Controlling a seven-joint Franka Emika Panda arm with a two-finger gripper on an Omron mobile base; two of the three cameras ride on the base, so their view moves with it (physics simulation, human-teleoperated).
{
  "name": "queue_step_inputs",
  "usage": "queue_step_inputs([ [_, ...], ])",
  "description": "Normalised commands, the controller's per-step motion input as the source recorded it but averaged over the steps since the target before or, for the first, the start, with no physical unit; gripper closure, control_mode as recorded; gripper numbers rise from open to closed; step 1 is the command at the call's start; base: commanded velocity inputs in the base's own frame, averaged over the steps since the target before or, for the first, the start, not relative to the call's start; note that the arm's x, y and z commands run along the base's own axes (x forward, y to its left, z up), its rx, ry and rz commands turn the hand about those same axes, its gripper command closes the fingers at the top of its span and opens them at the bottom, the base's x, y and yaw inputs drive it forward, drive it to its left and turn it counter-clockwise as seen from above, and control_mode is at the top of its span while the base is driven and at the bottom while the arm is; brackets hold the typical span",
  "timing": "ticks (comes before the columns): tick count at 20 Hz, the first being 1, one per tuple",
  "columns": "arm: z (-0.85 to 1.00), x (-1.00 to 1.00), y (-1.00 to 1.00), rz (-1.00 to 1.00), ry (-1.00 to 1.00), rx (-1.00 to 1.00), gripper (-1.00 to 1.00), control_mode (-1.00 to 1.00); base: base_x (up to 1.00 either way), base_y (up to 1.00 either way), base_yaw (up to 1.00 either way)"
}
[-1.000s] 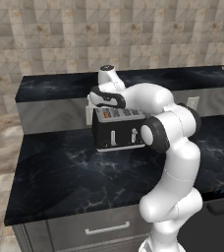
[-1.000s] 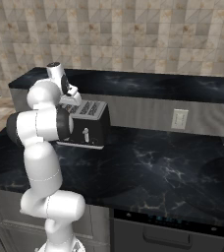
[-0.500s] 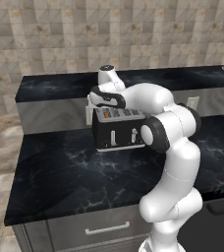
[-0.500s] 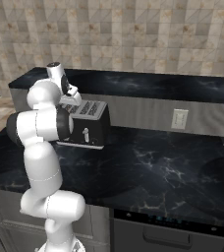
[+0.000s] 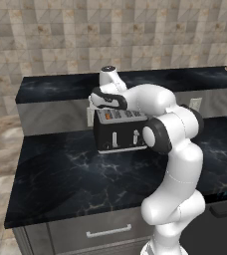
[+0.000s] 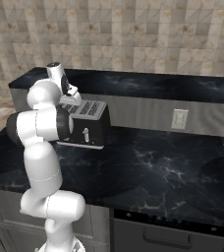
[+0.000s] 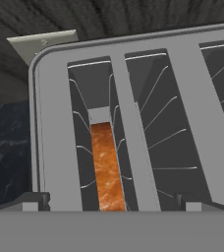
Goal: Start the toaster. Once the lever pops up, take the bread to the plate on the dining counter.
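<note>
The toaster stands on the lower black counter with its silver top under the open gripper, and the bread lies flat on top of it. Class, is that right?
Not quite. The bread stands on edge inside a slot of the toaster, as the hand view shows. The rest holds: the toaster stands on the lower black counter, under the open gripper.

Black toaster (image 5: 119, 135) with silver slotted top, orange-brown bread (image 7: 105, 167), black marbled counter (image 5: 75, 174).

Even, diffuse rendered light is filling both base views, casting only soft shadows beneath the toaster (image 5: 119, 130) on the glossy black counter (image 6: 153, 167). Edges are rendering slightly soft and pixelated. The hand view is showing dim, shadowed toaster slots around the orange-brown bread (image 7: 106, 167).
</note>
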Motion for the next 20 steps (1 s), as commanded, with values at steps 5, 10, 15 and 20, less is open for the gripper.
queue_step_inputs([
  [5,0.00,0.00,0.00,0.00,0.00,0.00,-1.00,-1.00,0.00,0.00,0.00],
  [10,0.00,0.00,0.00,0.00,0.00,0.00,-1.00,-1.00,0.00,0.00,0.00],
  [15,0.00,0.00,0.00,0.00,0.00,0.00,-1.00,-1.00,0.00,0.00,0.00],
  [20,0.00,0.00,0.00,0.00,0.00,0.00,-1.00,-1.00,0.00,0.00,0.00],
])
